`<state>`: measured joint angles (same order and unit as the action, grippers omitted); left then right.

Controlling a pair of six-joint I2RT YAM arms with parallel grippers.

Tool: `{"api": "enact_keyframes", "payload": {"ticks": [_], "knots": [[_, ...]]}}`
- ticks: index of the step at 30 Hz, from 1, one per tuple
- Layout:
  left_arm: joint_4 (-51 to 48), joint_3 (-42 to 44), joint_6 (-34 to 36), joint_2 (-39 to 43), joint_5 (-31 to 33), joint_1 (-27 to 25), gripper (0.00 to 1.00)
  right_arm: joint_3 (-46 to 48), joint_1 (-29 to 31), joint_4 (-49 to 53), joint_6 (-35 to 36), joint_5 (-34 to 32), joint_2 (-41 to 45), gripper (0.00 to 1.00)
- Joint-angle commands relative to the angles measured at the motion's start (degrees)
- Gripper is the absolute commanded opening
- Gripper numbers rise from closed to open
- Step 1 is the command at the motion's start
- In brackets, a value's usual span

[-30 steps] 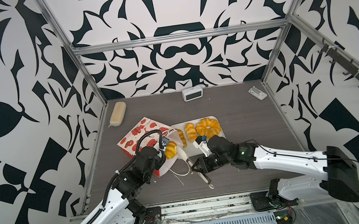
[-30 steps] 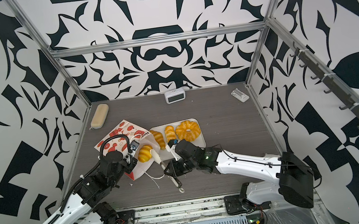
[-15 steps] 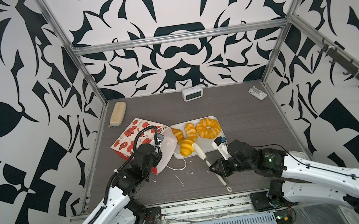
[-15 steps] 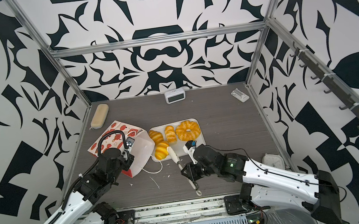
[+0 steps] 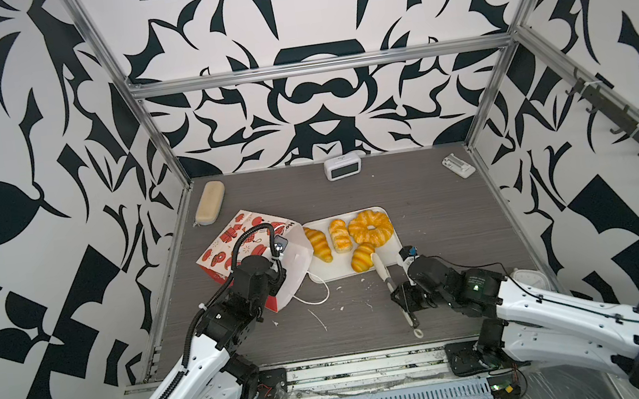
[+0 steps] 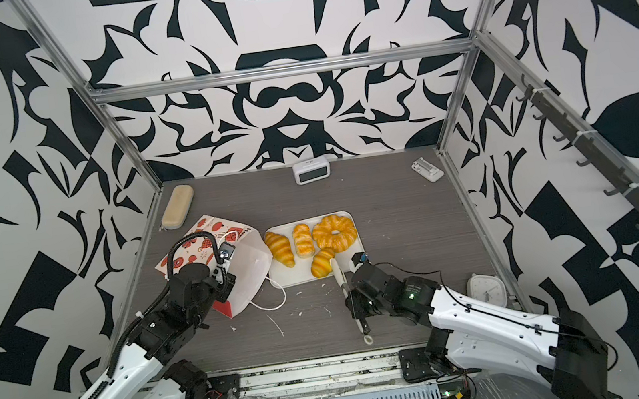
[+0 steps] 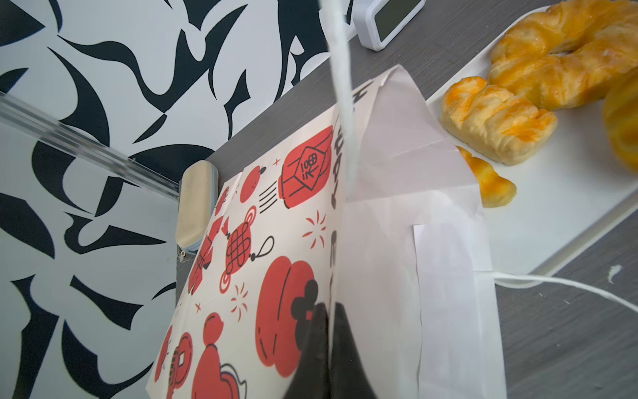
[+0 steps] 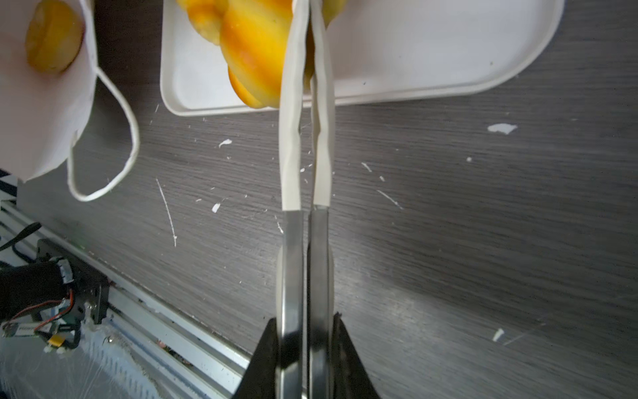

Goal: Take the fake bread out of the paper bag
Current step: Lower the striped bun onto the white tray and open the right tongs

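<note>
Right wrist: my right gripper (image 8: 303, 349) clamped on tongs (image 8: 290, 155), tips nearly together by croissant (image 8: 255, 45) on tray (image 8: 431, 51); my left gripper (image 7: 329, 345) pinching paper bag (image 7: 276, 224), bagel (image 8: 53, 38) apparently inside.

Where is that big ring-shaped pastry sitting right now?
In both top views the large ring lies on the white tray near the middle of the table, right of the braided roll, with a croissant roll against its near edge.

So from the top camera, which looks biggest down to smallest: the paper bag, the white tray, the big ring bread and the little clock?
1. paper bag and white tray: about alike; the bag is partly hidden, so I won't rank them.
2. large ring bread.
3. clock: smallest, though it sits farthest back.
</note>
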<state>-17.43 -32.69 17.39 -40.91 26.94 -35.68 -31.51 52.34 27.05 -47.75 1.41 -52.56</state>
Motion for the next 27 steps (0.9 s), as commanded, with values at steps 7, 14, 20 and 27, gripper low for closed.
{"api": "enact_keyframes", "payload": {"ticks": [7,14,20,27], "knots": [[0.88,-0.50,-0.65,0.97,-0.84,0.17,0.00,-0.51,-0.56,-11.03,-1.12,-0.05,-5.28,0.02],[0.94,-0.40,-0.69,0.71,-1.23,0.17,0.00,-0.13,-0.50,-12.74,-1.66,-0.62,-9.06,0.05],[1.00,-0.45,-0.92,0.40,-1.36,0.17,0.00,-0.57,-0.43,-9.51,-1.00,-2.05,-9.52,0.20],[0.91,-0.57,-1.04,0.12,-1.54,0.17,0.00,0.07,-0.41,-6.78,-1.76,-2.42,-5.80,0.35]]}}
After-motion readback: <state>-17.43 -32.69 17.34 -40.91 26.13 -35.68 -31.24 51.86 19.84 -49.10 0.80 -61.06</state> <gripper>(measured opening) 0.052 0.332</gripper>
